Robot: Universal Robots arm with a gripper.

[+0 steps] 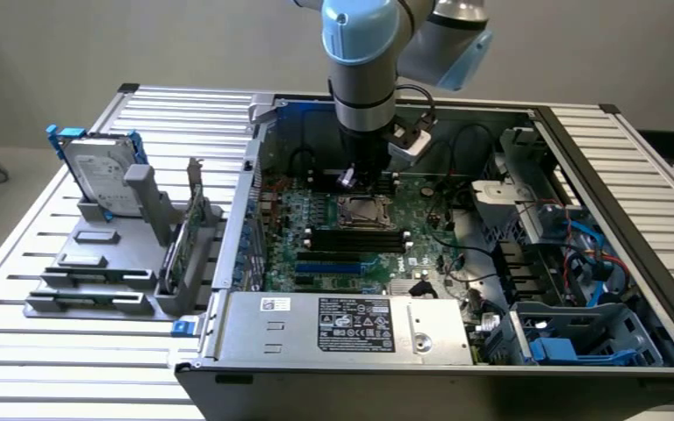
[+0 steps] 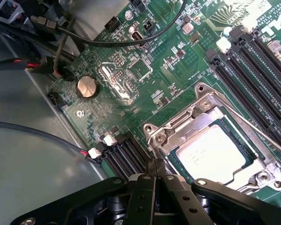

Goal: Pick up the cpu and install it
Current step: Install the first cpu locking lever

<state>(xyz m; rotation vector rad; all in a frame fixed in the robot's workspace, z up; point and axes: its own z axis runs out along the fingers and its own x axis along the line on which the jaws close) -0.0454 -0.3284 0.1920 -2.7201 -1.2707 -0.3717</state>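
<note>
Silver metal shines on the cpu [image 2: 214, 155], which is seen lying flat inside its socket [image 2: 264, 174] on the green motherboard [image 2: 145, 70]. A metal frame is laid around the chip's edges. The gripper [image 2: 156, 174] is held just beside the socket, with its two black fingers [image 2: 145, 187] pressed together, and nothing is held between them. In the exterior view, the arm [image 1: 367, 79] is seen reaching straight down into the open computer case [image 1: 618, 175], and the gripper [image 1: 361, 180] is stopped just above the board, close to the socket [image 1: 364, 211]. A round silver battery [image 2: 87, 86] is seen on the board, well apart from the chip. On the table [image 1: 32, 333], at the exterior view's left, a hard drive [image 1: 101, 171] is stood upright in a grey holder [image 1: 97, 276]
</note>
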